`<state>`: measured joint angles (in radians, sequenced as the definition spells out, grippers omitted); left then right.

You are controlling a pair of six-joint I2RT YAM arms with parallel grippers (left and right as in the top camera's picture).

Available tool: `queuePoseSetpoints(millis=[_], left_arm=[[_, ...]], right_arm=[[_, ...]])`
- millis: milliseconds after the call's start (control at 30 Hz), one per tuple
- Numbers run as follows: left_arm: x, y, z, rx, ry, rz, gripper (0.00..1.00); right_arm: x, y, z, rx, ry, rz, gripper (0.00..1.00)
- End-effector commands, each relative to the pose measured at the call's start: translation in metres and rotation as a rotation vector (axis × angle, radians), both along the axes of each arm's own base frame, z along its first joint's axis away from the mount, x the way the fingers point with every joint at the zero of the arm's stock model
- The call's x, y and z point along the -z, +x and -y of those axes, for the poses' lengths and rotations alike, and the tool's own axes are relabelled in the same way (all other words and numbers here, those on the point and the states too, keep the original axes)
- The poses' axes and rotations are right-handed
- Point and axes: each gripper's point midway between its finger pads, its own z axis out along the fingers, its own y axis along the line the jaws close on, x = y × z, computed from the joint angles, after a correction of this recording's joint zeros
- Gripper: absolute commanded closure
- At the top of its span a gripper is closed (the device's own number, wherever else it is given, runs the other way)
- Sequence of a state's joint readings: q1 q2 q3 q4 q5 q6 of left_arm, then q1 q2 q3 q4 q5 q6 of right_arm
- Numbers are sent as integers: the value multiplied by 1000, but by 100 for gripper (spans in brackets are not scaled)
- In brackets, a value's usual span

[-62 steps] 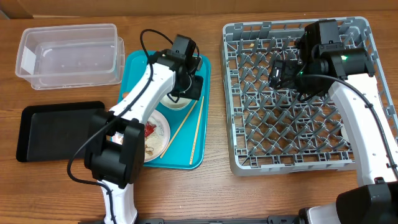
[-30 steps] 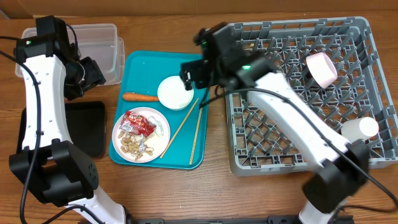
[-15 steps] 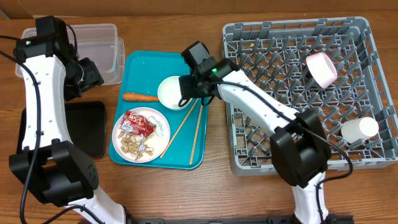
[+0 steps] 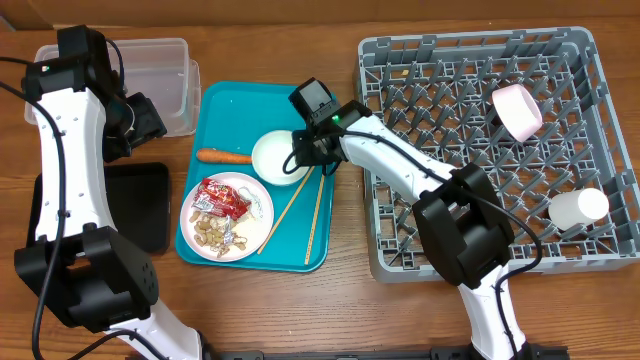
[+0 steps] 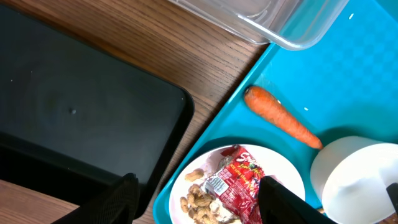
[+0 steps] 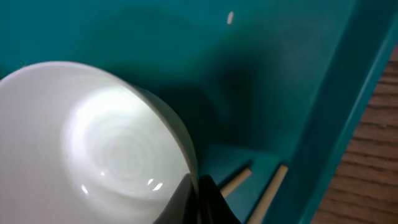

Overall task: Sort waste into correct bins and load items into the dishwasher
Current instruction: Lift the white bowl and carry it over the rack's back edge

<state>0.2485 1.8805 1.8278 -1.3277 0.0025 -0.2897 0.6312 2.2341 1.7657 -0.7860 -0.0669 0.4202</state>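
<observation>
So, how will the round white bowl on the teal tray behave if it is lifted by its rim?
The round white bowl looks glossy, so it may slip between the right fingers, which pinch only its rim. Held at one edge, it will probably tilt downward. It looks stiff and empty, so likely light, yet breakable if dropped.

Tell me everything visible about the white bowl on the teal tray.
The white bowl is round, glossy, ceramic-looking and empty, open side up on the teal tray. It sits just right of the carrot tip, above the plate, chopsticks beside it. The right gripper is shut on its rim.
</observation>
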Motion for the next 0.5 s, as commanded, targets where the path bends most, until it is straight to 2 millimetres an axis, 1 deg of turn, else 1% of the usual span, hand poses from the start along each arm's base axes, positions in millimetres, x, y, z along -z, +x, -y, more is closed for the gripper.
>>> queuePoseSetpoints(millis=[0,100,233,267,333,400,467], left_arm=[[-19,2,-3,-17,23,52,37],[-19,2,-3,-17,23,52,37],[-19,2,-3,-17,24,52,37],[-19,2,-3,-17,24,52,37],[-19,2,-3,-17,24,53,37],[-19,2,-3,-17,24,53,37],[-19,2,-3,-17,24,53,37]], right_arm=[[-44,33,18,67,10,110,96],[-90,54,42,126,5,183,96],[-159,72,86,160,-43,296,96],[-179,74,101,162,-62,330,96],[-211,77,128,167,-110,394,96],[-234,77,157,194,-181,449,96],[-255,75,203,297,-310,501,96]])
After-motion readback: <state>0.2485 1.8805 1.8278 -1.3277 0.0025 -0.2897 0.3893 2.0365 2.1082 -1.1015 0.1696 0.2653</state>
